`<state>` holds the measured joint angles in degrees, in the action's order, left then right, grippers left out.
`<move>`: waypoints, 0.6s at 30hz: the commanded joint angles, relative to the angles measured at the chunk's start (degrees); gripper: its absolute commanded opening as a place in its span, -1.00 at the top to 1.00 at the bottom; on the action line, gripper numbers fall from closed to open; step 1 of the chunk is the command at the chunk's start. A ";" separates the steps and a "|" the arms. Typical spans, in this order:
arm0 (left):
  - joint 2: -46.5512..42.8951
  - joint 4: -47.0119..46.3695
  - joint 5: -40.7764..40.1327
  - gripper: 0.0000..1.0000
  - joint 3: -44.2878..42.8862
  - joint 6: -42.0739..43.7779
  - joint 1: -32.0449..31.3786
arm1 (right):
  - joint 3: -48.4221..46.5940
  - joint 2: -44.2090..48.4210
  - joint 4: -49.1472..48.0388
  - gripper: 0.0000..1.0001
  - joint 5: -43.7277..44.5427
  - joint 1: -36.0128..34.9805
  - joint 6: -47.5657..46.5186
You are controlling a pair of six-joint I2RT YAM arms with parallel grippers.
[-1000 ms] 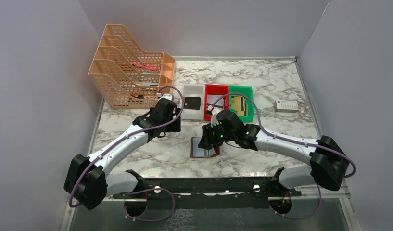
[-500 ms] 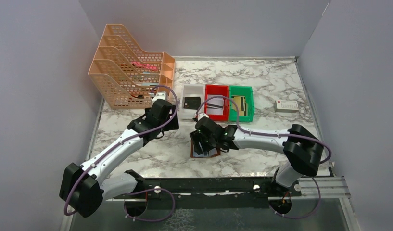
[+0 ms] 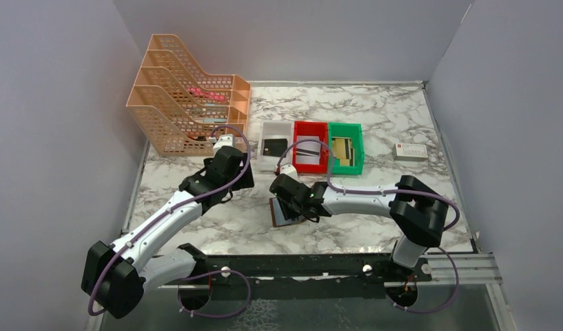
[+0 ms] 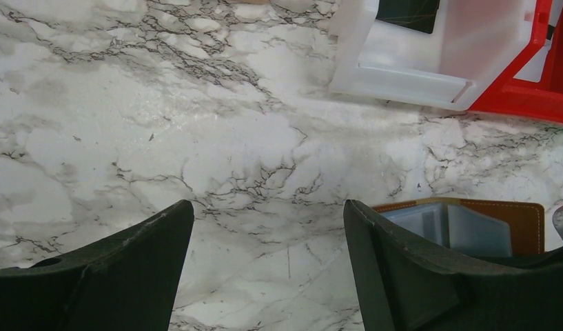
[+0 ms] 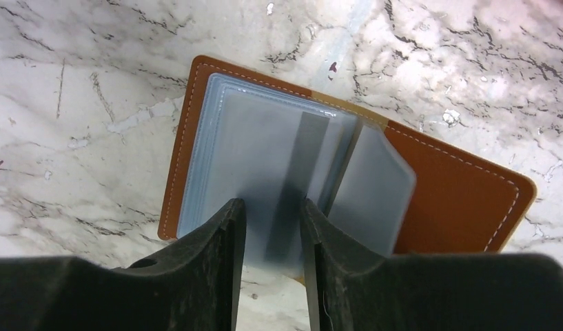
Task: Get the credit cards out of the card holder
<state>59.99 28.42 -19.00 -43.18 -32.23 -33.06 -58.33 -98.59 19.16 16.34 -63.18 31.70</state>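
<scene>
— How far along is it?

— Partway, I'd judge. Beyond the right gripper, a black plastic card lies in the white plastic bin. A pale card with a dark stripe is in the red plastic bin, and gold-yellow cards are in the green plastic bin. At least one more seems to be left in the holder.

— Where's the holder?

— The flat brown leather-like card holder lies open on the marble-patterned tabletop, directly beneath the right gripper. Its pale blue clear sleeves fan up loosely, and a grey-striped card shows through one.

— Does the gripper have it?

— Its fingers stand a narrow gap apart over that sleeve, clamping nothing I can make out. The left gripper is spread wide and empty, with the holder just off its right finger.
</scene>
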 commanded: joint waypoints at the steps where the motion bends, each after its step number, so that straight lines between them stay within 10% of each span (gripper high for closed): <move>1: -0.96 -1.06 -0.89 -0.67 0.80 -1.32 0.36 | 2.86 -0.58 2.12 0.29 3.84 -0.32 1.87; 18: 3.65 -11.38 23.85 -0.62 4.27 -0.61 0.36 | 14.18 9.11 -18.83 0.82 -18.35 7.52 3.59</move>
<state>62.54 23.68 -7.25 -40.71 -33.12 -32.99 -49.71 -93.54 8.64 9.96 -59.57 33.52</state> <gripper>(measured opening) 0.821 0.098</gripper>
